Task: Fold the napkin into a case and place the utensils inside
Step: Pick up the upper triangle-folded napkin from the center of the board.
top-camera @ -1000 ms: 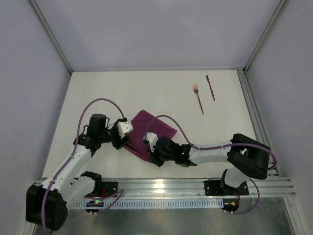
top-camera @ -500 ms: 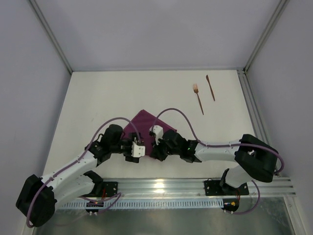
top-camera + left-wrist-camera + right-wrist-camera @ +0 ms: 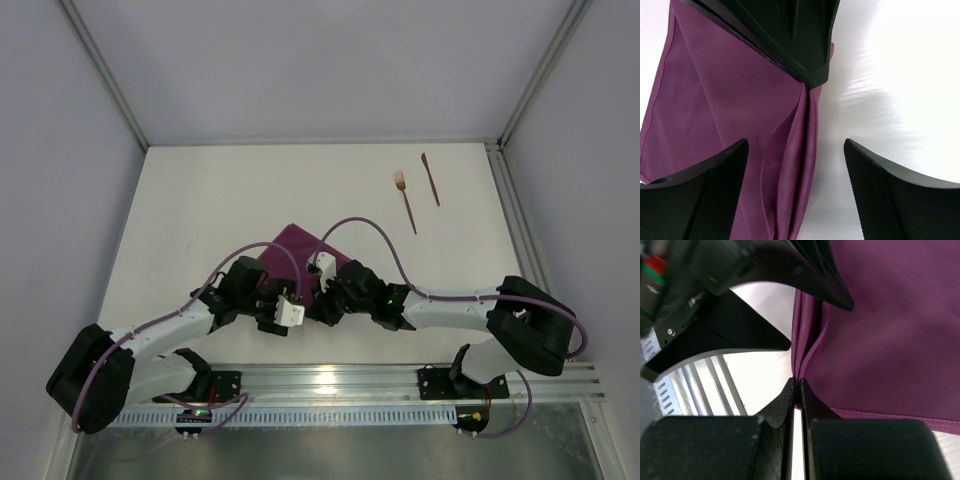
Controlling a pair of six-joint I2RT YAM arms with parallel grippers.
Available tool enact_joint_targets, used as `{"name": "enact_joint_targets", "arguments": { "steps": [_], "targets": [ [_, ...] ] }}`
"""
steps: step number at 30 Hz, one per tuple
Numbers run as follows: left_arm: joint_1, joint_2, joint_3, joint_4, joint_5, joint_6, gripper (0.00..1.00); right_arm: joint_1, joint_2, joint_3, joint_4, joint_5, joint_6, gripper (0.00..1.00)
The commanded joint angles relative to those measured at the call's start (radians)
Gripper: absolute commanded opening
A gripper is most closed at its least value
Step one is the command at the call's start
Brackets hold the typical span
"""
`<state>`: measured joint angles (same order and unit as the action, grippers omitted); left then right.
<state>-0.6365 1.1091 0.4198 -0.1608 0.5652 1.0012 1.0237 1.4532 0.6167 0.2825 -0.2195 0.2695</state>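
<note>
The magenta napkin (image 3: 293,243) lies partly folded near the table's front, mostly hidden under both arms. Its bunched near edge (image 3: 800,150) runs between the wide-spread fingers of my left gripper (image 3: 796,145), which is open and touches nothing. My right gripper (image 3: 797,382) is shut on that same folded edge of the napkin (image 3: 880,325), just ahead of the left one. In the top view the left gripper (image 3: 290,312) and the right gripper (image 3: 318,300) sit close together. The copper fork (image 3: 405,200) and knife (image 3: 430,180) lie far back on the right, side by side.
A metal rail (image 3: 400,380) runs along the near edge behind the arm bases. White walls and a frame post (image 3: 500,200) bound the table. The left gripper's black fingers (image 3: 740,335) crowd the right wrist view.
My left arm swung from the napkin's left side down to its near edge, beside the right gripper, and its jaws spread wide. The right gripper shifted slightly back, still pinching the cloth.
</note>
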Motion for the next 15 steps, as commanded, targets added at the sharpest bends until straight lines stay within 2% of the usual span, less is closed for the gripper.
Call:
{"name": "enact_joint_targets", "arguments": {
  "steps": [1, 2, 3, 6, 11, 15],
  "targets": [
    [-0.008, 0.037, 0.011, 0.083, -0.021, 0.033, 0.77, -0.004, -0.047, 0.008, 0.058, -0.018, -0.003, 0.04],
    [-0.009, 0.041, 0.013, 0.081, -0.037, 0.036, 0.75, -0.007, -0.051, 0.006, 0.058, -0.021, -0.006, 0.04],
    [-0.009, 0.053, 0.014, 0.089, -0.050, 0.036, 0.67, -0.008, -0.051, 0.006, 0.057, -0.024, -0.009, 0.04],
    [-0.011, 0.077, 0.016, 0.084, -0.091, 0.062, 0.52, -0.013, -0.053, 0.006, 0.049, -0.034, -0.019, 0.04],
    [-0.011, 0.092, 0.016, 0.107, -0.140, 0.022, 0.36, -0.027, -0.062, 0.000, 0.041, -0.050, -0.033, 0.04],
    [-0.009, 0.035, 0.011, 0.106, -0.120, -0.018, 0.30, -0.040, -0.067, -0.015, 0.049, -0.058, -0.042, 0.04]
  ]
}}
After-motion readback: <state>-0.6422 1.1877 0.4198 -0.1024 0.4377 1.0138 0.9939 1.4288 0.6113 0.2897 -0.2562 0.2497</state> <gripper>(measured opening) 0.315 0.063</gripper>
